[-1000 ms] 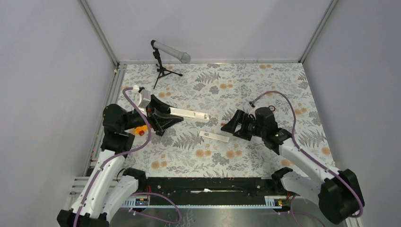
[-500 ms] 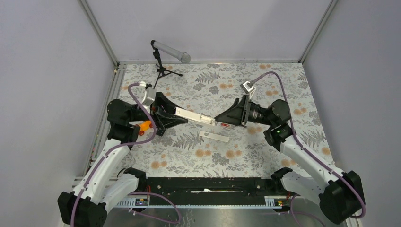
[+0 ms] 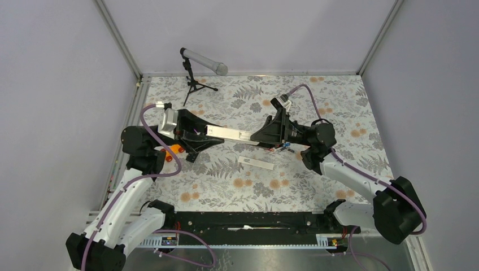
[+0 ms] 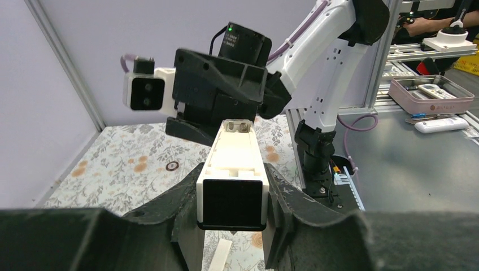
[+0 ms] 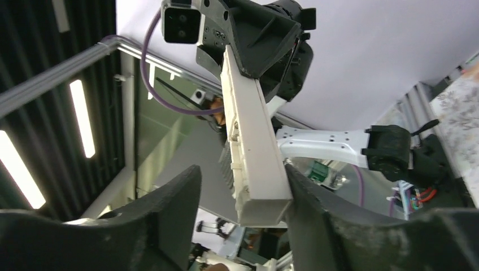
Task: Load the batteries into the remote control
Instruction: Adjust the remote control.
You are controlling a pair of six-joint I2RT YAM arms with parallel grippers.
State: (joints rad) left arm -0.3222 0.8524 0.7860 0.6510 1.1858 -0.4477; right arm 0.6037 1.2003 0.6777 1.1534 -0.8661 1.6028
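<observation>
The remote control (image 3: 229, 134), a long white bar, is held off the table in my left gripper (image 3: 195, 138), which is shut on its left end. From the left wrist its dark end face (image 4: 233, 202) sits tight between both fingers. My right gripper (image 3: 265, 132) faces it, with its jaws round the remote's free end (image 5: 257, 164). The right finger (image 5: 316, 209) touches the remote's side, while a gap remains at the left finger (image 5: 169, 209). Two tiny batteries, one red (image 3: 279, 148) and one blue (image 3: 287, 145), lie on the mat just under the right gripper.
A flat white cover strip (image 3: 256, 162) lies on the floral mat in front of the remote. An orange toy car (image 3: 172, 149) sits by the left arm. A microphone on a small tripod (image 3: 195, 68) stands at the back left.
My right arm has swung up and left from the mat to the remote's free end, and its jaws have narrowed round it. My left gripper has kept its hold and shifted the remote slightly.
</observation>
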